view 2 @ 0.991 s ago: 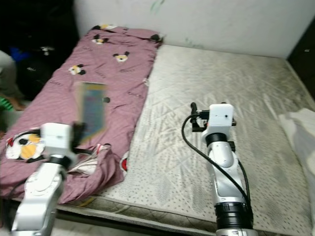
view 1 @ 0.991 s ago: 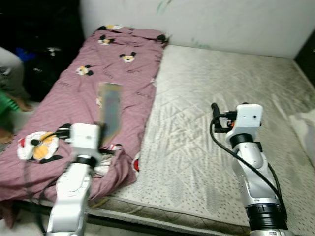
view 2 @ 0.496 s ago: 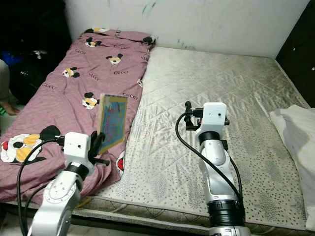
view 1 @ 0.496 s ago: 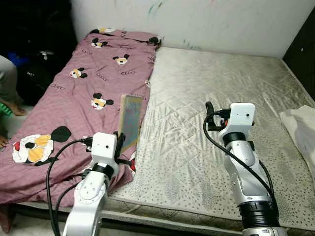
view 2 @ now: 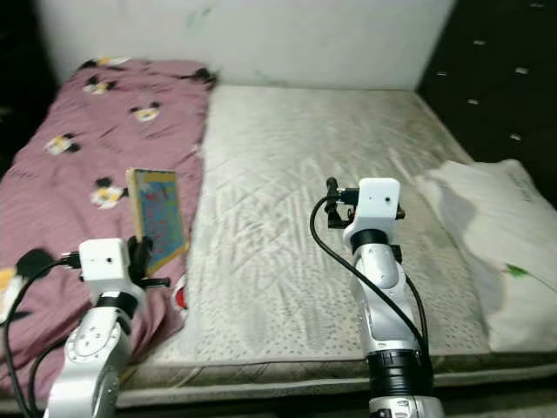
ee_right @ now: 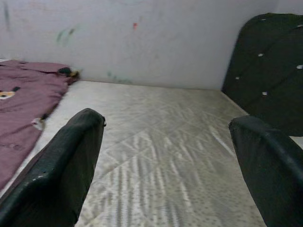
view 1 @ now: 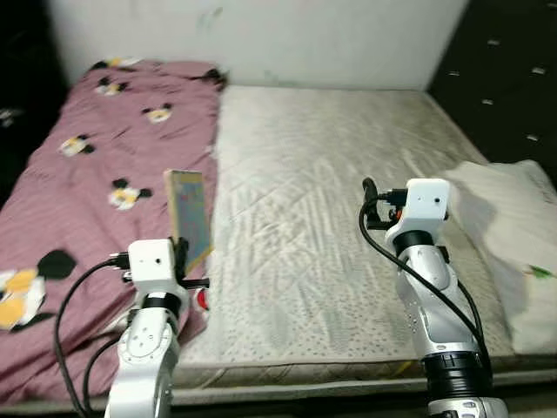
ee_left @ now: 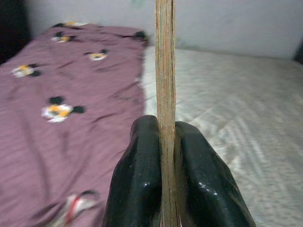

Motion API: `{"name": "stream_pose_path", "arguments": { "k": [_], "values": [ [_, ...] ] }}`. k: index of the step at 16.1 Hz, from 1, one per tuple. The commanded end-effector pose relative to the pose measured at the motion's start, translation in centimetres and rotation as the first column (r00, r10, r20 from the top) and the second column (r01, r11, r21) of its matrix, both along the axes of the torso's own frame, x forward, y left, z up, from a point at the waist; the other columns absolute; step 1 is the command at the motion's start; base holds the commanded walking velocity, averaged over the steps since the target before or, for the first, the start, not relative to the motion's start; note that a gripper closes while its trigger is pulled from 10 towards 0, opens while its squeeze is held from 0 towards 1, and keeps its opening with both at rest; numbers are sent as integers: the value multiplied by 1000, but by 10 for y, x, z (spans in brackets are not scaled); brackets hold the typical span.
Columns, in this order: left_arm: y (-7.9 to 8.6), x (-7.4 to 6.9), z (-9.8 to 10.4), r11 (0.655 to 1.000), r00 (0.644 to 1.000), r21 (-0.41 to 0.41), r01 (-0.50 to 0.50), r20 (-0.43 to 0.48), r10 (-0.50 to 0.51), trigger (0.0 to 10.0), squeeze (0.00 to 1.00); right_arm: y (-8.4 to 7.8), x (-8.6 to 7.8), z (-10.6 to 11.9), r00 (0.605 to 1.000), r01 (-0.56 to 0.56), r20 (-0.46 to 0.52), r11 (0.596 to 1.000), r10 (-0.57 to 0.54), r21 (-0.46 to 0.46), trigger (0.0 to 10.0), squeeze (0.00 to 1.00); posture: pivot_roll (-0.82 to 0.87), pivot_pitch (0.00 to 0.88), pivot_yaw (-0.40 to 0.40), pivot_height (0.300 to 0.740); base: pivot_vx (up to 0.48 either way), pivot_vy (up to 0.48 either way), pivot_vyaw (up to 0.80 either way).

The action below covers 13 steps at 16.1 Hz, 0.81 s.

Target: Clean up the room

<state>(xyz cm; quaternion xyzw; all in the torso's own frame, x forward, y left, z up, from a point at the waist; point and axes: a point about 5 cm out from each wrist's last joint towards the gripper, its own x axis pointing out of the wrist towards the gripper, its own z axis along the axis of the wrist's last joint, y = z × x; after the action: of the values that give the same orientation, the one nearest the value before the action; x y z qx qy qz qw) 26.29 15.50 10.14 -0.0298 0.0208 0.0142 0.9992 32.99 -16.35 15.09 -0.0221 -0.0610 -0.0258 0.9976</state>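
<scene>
l gripper [ee_left: 165, 156] clamps book [view 1: 190, 216] upright, over mattress [view 1: 313, 174] edge.
book sits at sheet [view 1: 78, 165]/mattress seam; r gripper [ee_right: 165, 161] wide open, empty, above mattress mid; pillow [view 1: 513, 226] on mattress's right.

— Where can I pass?
— Over the bare mattress [view 1: 296, 200] ahead; nothing lies between my arms.
— Obstacles?
— Rumpled purple blanket [view 1: 78, 174] on my left, white pillow [view 1: 513, 235] on my right, wall [view 1: 261, 35] behind.

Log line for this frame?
left end effector: shut on book, upright over blanket | right end effector: open, empty, above mattress
</scene>
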Motion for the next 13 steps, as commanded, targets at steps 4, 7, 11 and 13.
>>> {"name": "stream_pose_path", "arguments": {
  "k": [4,7,11,13],
  "values": [
    [-8,7,14,999,997,-11,44,68,-43,10000,0,-2,-1,-2,1000,5,-13,1000,-5,-8,10000,0,-3,60,-33,740,0,0,-800],
    [-6,6,12,999,997,-6,31,69,-31,10000,0,-3,-2,-4,1000,5,-19,1000,-6,-13,10000,0,-3,55,-31,740,0,0,-800],
    [-6,9,15,1000,997,-6,29,76,-28,10000,0,-1,2,-1,1000,-2,-4,1000,2,0,10000,0,4,39,-27,740,0,0,-703],
    [-4,11,17,1000,996,-4,27,85,-27,10000,0,3,3,0,1000,-12,2,1000,12,-1,10000,0,6,34,-25,740,0,0,0]
  ]
}}
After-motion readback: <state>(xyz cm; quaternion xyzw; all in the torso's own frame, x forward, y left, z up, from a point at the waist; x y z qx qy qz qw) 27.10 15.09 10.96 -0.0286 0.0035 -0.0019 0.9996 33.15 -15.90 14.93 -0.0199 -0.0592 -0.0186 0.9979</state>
